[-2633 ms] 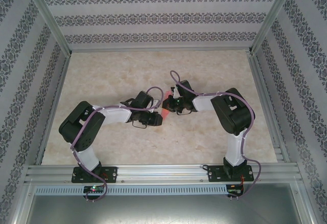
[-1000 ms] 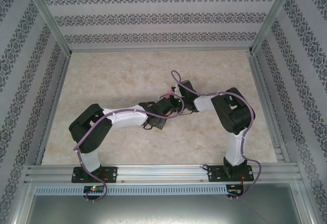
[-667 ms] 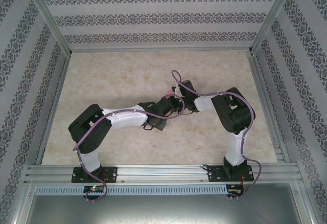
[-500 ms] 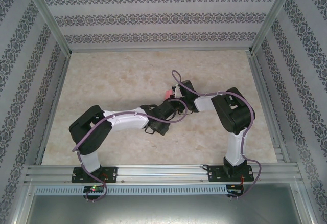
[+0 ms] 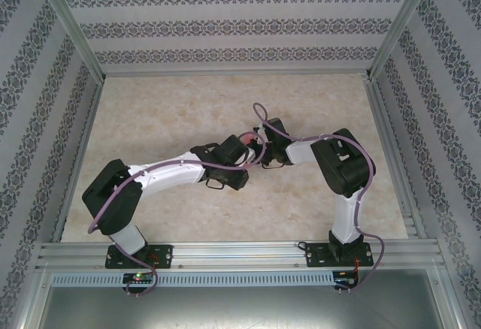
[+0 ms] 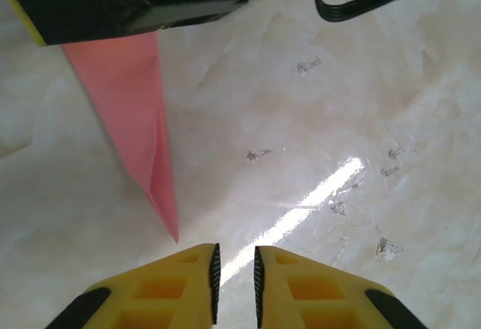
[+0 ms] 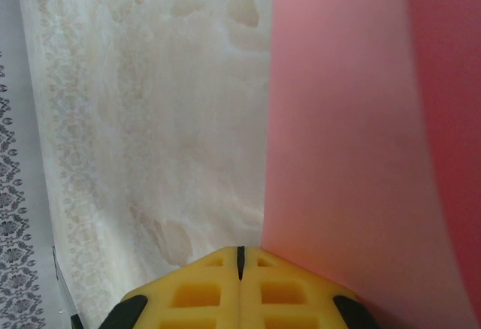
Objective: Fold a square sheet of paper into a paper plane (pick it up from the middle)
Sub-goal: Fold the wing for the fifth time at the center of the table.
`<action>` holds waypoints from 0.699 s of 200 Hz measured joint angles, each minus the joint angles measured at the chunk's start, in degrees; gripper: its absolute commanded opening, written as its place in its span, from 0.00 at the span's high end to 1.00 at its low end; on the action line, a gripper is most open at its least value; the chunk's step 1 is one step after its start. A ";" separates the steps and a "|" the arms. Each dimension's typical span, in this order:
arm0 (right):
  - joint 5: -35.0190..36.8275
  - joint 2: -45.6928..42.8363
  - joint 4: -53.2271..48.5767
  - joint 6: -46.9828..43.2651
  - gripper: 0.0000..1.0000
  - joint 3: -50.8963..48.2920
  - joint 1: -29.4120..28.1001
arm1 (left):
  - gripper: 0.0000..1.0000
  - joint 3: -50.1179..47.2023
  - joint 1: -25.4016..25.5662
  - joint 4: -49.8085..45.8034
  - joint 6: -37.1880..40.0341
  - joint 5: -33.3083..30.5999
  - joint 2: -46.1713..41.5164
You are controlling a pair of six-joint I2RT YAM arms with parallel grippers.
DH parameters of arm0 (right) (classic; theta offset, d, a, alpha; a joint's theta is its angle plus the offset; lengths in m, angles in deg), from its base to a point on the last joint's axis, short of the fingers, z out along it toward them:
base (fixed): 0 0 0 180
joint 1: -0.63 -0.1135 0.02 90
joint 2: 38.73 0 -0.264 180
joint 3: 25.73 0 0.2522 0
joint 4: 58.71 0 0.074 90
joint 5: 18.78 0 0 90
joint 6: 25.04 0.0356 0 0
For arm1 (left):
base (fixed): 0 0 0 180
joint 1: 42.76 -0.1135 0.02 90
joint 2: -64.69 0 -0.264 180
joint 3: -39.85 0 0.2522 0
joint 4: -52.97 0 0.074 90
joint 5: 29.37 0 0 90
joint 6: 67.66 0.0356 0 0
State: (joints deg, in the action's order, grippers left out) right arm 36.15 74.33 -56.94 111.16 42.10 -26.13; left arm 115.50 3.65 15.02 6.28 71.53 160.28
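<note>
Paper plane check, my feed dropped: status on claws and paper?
Right claw shut on the folded pink paper, held off the table. Left claw nearly shut, empty, just below the paper's point. Nothing in the way.

Paper plane (image 6: 139, 119): pink-red, folded to narrow pointed dart, creased, tip down, held above table.

Both arms reach toward the middle of the table, and their wrists meet there, very close to each other. The left arm stretches low from its base and goes diagonally to the right. The right arm stands up from its base, bends at the elbow and points to the left. The yellow two-finger left gripper (image 6: 234, 273) has its jaws almost together, with only a thin gap and nothing between them. The yellow two-finger right gripper (image 7: 240, 258) seems closed, probably pinching the pink-red folded paper (image 7: 353, 141).
</note>
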 measured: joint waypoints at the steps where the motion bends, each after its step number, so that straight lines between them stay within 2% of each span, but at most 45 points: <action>1: 0.00 0.00 0.00 0.04 0.98 -0.02 0.00 | 0.80 0.00 -0.07 0.07 0.00 0.11 0.02; 67: -0.20 0.00 0.55 0.13 0.98 -0.20 0.02 | 0.83 -3.34 -6.47 9.75 -2.21 7.02 2.84; 140: -0.22 0.00 0.57 0.13 0.98 -0.22 0.02 | 0.83 -6.73 -8.24 16.59 -4.81 12.50 6.82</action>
State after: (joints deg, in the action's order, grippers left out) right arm 35.94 74.33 -56.37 111.29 41.88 -26.11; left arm 108.77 -4.59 31.61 1.47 84.03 167.10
